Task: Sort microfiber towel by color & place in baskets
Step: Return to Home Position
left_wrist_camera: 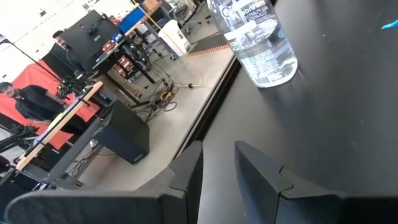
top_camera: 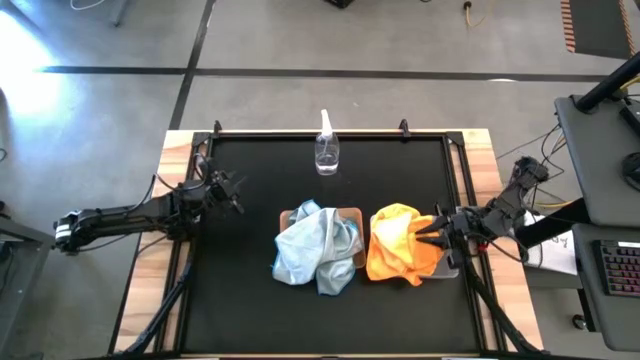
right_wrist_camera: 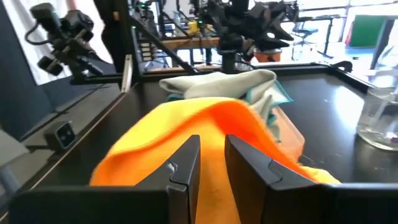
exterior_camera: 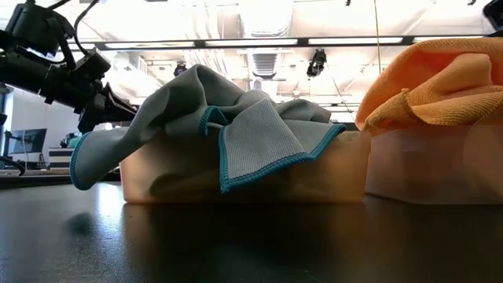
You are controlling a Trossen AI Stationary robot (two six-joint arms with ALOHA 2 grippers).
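Pale blue-grey towels (top_camera: 315, 250) (exterior_camera: 251, 130) lie heaped in the tan-brown basket (top_camera: 352, 215) (exterior_camera: 236, 185); their corners hang over its near and left walls. Bright orange towels (top_camera: 395, 250) (exterior_camera: 440, 86) (right_wrist_camera: 186, 124) are piled in the translucent grey basket (top_camera: 448, 268) (exterior_camera: 432, 169) to its right. My right gripper (top_camera: 424, 232) (right_wrist_camera: 212, 142) is narrowly open, level at the orange pile's right side, fingers pointing toward the table's left. My left gripper (top_camera: 238, 196) (left_wrist_camera: 217, 149) (exterior_camera: 114, 106) is narrowly open above the mat's left part, holding nothing.
A small clear spray bottle (top_camera: 327, 150) (left_wrist_camera: 258, 43) (right_wrist_camera: 379, 118) stands near the far edge, in the middle. Bare black mat lies in front of the baskets and on the left. A raised frame edges the mat. People and desks show in the room beyond.
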